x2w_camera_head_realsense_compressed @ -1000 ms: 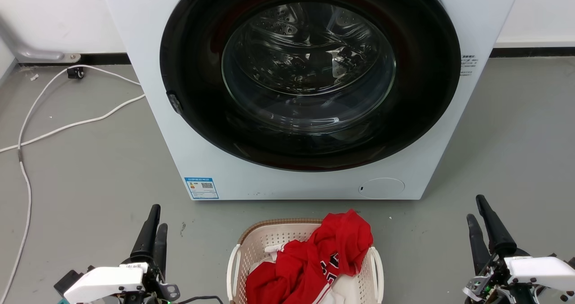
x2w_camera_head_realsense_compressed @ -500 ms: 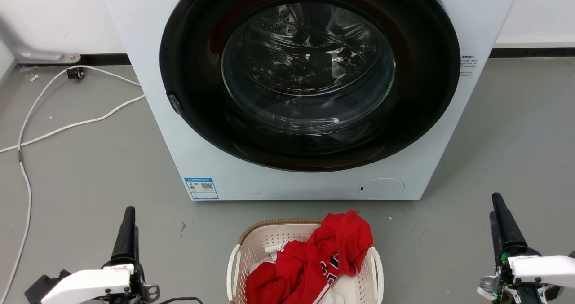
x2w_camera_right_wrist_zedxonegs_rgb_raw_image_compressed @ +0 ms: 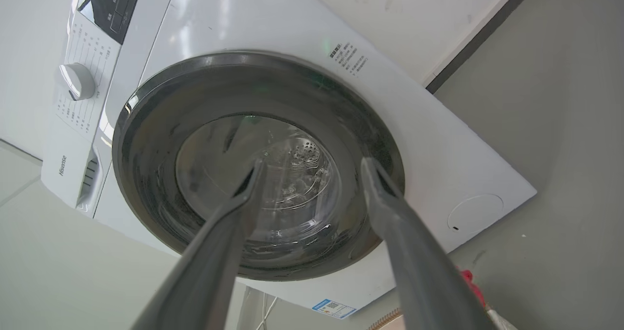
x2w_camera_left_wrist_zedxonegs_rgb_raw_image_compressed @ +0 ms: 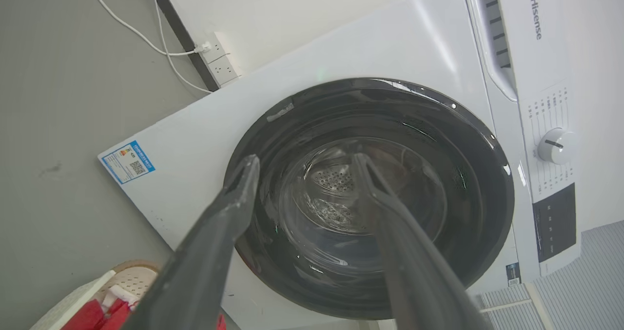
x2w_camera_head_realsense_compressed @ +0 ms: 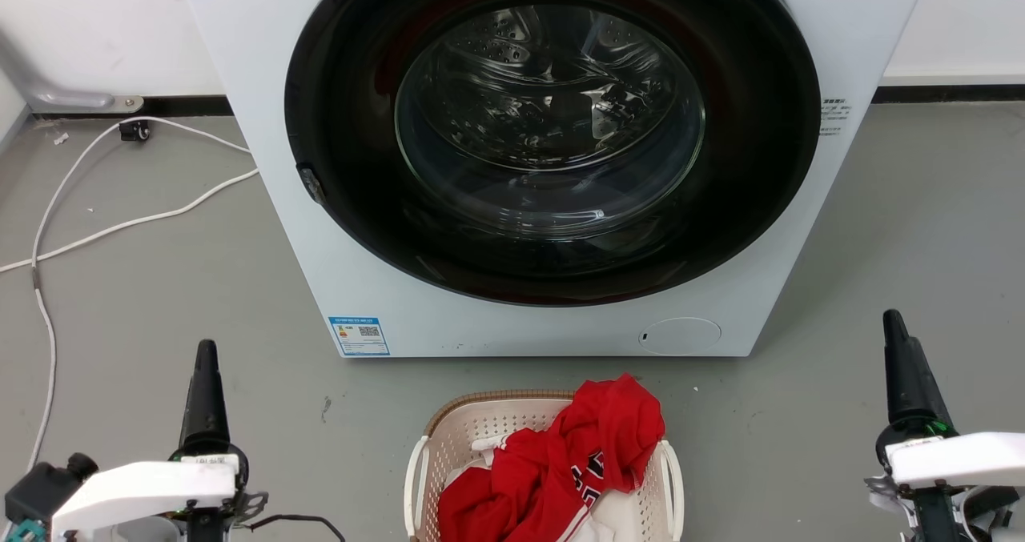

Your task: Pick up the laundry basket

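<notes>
At the lower left of the head view, the left gripper (x2w_camera_head_realsense_compressed: 206, 354) hangs above the floor (x2w_camera_head_realsense_compressed: 160, 302), its 2 fingers spread and empty. The right gripper (x2w_camera_head_realsense_compressed: 893, 324), lower right, is likewise spread and empty. Between them, well apart from both, the laundry basket (x2w_camera_head_realsense_compressed: 472, 434) stands before the washing machine (x2w_camera_head_realsense_compressed: 320, 278), holding a red garment (x2w_camera_head_realsense_compressed: 560, 462).

Step in hand: approach. The next move probably calls for bringing each gripper inward and down to 1 white loop handle (x2w_camera_head_realsense_compressed: 413, 478), then closing.

Bright, even indoor light; head view sharp.
Glare streaks the glass door (x2w_camera_head_realsense_compressed: 549, 118) of the washer (x2w_camera_head_realsense_compressed: 256, 86); a soft shadow lies on the floor (x2w_camera_head_realsense_compressed: 873, 230) by its right edge. In both wrist views the near fingers (x2w_camera_left_wrist_zedxonegs_rgb_raw_image_compressed: 209, 252) blur and the washer looks skewed.
</notes>
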Motion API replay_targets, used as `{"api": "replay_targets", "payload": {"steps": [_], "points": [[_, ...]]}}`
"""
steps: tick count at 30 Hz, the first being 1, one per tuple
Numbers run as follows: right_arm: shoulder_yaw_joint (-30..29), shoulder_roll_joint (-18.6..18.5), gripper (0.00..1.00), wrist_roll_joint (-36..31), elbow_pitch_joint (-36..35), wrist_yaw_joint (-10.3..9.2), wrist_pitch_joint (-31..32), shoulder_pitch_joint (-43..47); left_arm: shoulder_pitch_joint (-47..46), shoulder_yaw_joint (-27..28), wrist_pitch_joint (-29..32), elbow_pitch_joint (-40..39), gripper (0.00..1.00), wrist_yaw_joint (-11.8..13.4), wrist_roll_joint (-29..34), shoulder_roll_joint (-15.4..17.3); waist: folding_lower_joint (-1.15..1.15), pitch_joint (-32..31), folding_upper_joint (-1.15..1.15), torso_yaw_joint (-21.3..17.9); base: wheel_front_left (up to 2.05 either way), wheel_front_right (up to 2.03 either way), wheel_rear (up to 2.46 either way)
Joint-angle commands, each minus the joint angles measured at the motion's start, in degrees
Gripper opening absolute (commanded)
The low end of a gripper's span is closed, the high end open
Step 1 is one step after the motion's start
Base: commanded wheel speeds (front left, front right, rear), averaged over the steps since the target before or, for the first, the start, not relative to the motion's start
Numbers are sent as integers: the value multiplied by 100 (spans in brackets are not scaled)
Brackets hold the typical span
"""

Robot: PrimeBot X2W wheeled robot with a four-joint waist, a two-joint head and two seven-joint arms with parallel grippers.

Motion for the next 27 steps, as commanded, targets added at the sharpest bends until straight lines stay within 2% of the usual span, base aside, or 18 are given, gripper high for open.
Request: {"api": "replay_targets", "payload": {"steps": [1, 4, 9, 19, 27], "points": [[47, -16, 100, -281, -199, 2, -60, -112, -5, -46, -58, -214, 100, 46, 257, 22, 0, 0, 0, -3, 0, 0, 0], [93, -16, 100, -714, -378, 2, -116, -97, 46, -202, -116, -410, 100, 95, 616, 21, 0, 1, 0, -8, 0, 0, 0], [174, -15, 100, -1547, -565, 2, -207, -22, 154, -489, -208, -627, 100, 9, 1421, 22, 0, -9, 0, -16, 0, 0, 0], [374, -13, 100, -2836, -659, 2, -382, 165, 277, -1118, -377, -832, 100, 43, 2851, 21, 0, -22, 0, -30, 0, 0, 0], [509, -12, 100, -3739, -600, 2, -509, 234, 288, -1510, -505, -850, 100, 209, 3943, 50, 0, 9, 0, -48, 0, 0, 0]]}}
